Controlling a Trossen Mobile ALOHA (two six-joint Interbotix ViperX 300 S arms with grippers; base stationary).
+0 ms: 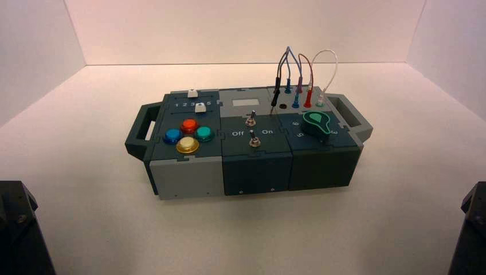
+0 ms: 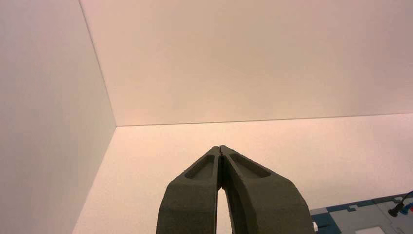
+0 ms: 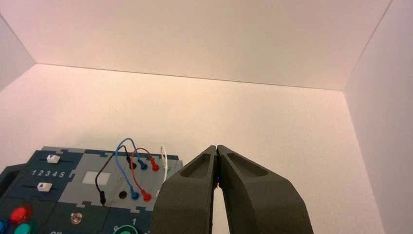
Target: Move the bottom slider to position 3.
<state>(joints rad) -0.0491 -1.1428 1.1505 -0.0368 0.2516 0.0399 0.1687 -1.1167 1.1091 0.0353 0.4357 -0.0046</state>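
White, the bottom slider sits in my high view below the digit row, above the red button. My left wrist view shows the left pincer, tips together, parked over the table. Right wrist view: my right pincer, also together, idles beside the box.

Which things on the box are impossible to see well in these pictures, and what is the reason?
- Bottom slider: left wrist view; outside the picture.
- Green knob: right wrist view; mostly cut off by the bottom edge.
- Yellow button: both wrist views; outside the picture.
- Digit 4 beside the 3: high view; hidden by the bottom slider's cap.
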